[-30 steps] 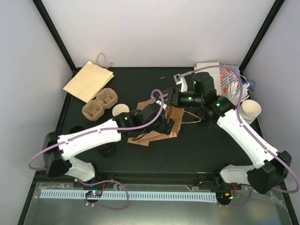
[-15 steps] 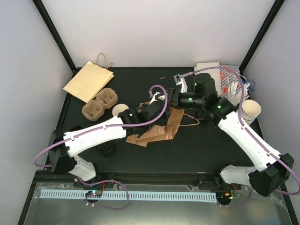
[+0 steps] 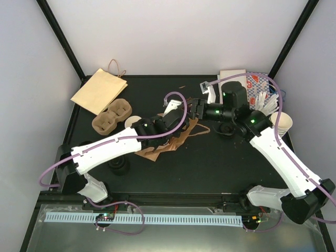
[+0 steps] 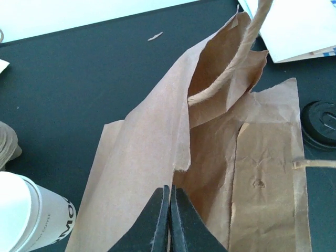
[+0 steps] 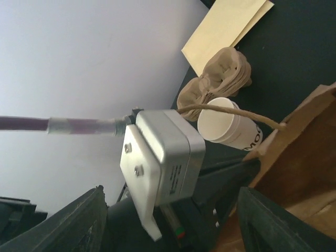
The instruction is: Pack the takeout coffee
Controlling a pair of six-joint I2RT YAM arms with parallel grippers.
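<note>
- Top view: your left gripper was at the brown paper bag in the middle of the table. Your right gripper hung at the bag's far end. I judge they were that close so that one could hold the paper while the other worked the mouth. The takeout coffee stood upright on the table just beside the cup carrier, outside the bag and not yet packed.
- Left wrist view: your left jaws were pressed together, pinching the ragged edge of the bag's upper wall. The mouth gaped beyond them and the rope handle rose out of the top of the frame. That pinch looked like a hold to lift the wall and keep an opening for the cup. The cup showed at the lower left, near the bag.
- Right wrist view: your right jaws were spread wide, gripping nothing. The left arm's camera housing showed between them. The handle ran behind that housing, and what held it up could not be told.
</note>
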